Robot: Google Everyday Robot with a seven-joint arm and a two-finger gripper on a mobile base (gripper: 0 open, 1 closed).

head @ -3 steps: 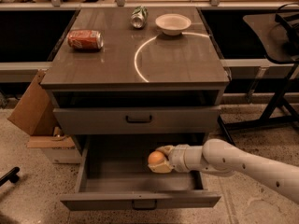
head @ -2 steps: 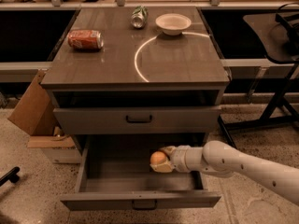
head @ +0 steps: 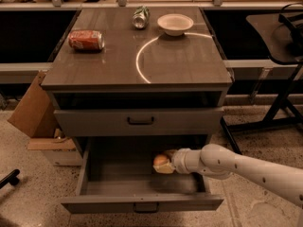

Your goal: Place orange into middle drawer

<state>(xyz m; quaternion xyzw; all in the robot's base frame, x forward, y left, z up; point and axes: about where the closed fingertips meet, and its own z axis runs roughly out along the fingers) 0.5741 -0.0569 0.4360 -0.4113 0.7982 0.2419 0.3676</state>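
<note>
The orange [head: 160,161] is round and bright, inside the open middle drawer [head: 142,203], toward its right side and a little above its grey floor. My gripper [head: 164,162] reaches in from the right on a white arm [head: 236,167] and is opening to let go of the orange, with pale fingers [head: 166,169] still around it. The drawer is pulled out, with a flat grey front and a small handle. The upper drawer [head: 139,121] with the dark bar handle is closed.
On the cabinet top lie a red soda can [head: 86,39] on its side, a green can [head: 140,17] and a white bowl [head: 175,23]. A cardboard box [head: 33,110] stands to the left. A black stand [head: 279,103] is at the right.
The gripper with the orange has stayed in about the same place inside the drawer, shifting only slightly to the right.
</note>
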